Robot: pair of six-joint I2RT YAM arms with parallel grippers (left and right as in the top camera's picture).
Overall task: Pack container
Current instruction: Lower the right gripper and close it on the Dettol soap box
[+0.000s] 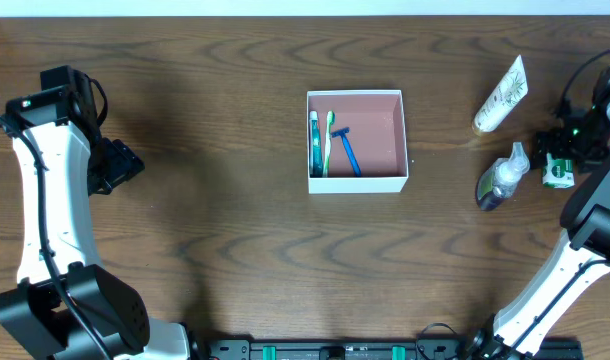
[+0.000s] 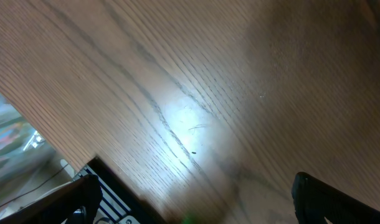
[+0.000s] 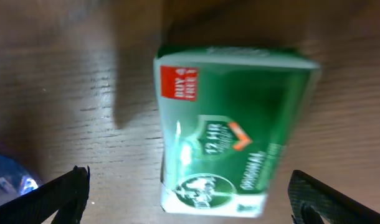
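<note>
Right gripper (image 3: 189,186): my jaws stand wide and released, one finger on each side of a green box (image 3: 227,130), with a gap on both sides; nothing is grasped.
Left gripper (image 2: 196,186): my jaws are spread wide over bare wood, and nothing is held.
Container (image 1: 357,183): a square, shallow, lidless box with white outer walls and rim and a dusty pink inside.
Contents: a teal toothbrush (image 1: 315,140), a white-and-green toothbrush (image 1: 328,140) and a blue-handled item (image 1: 348,152) lie side by side along the left wall; the right half of the floor is bare.
Position: the container sits upright, centred on the table (image 1: 235,250), nearer the far edge.
Edges: the table's edge cuts across the lower left corner of the left wrist view.
Open room: wide bare wood lies between the container and my left gripper, and in front of the container.
Right side: a white tube (image 1: 500,95) and a bottle (image 1: 500,175) lie between the container and my right gripper.
Relation: the container is well apart from both grippers.
</note>
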